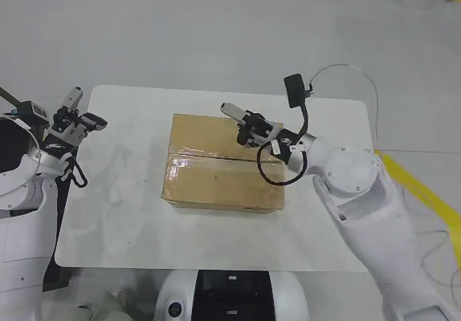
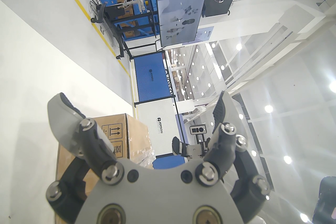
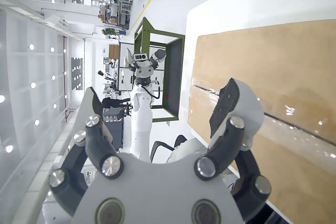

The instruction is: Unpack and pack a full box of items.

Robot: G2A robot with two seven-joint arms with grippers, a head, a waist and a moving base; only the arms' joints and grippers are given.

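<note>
A brown cardboard box (image 1: 222,172) lies shut in the middle of the white table (image 1: 118,229), a shiny strip of clear tape (image 1: 214,159) running along its top seam. My right gripper (image 1: 239,123) hovers open over the box's far right part, nothing between its fingers; in its own wrist view the right gripper (image 3: 162,101) has the box top (image 3: 262,64) just beside one fingertip. My left gripper (image 1: 85,110) stands open and empty above the table's far left corner, well apart from the box. From the left gripper (image 2: 143,114) the box (image 2: 123,135) shows farther off.
A dark green-framed rack (image 3: 157,51) stands on the floor beyond the table's left side. Bare tabletop surrounds the box on all sides, widest on the left. A yellow floor line (image 1: 431,193) runs past the table's right edge.
</note>
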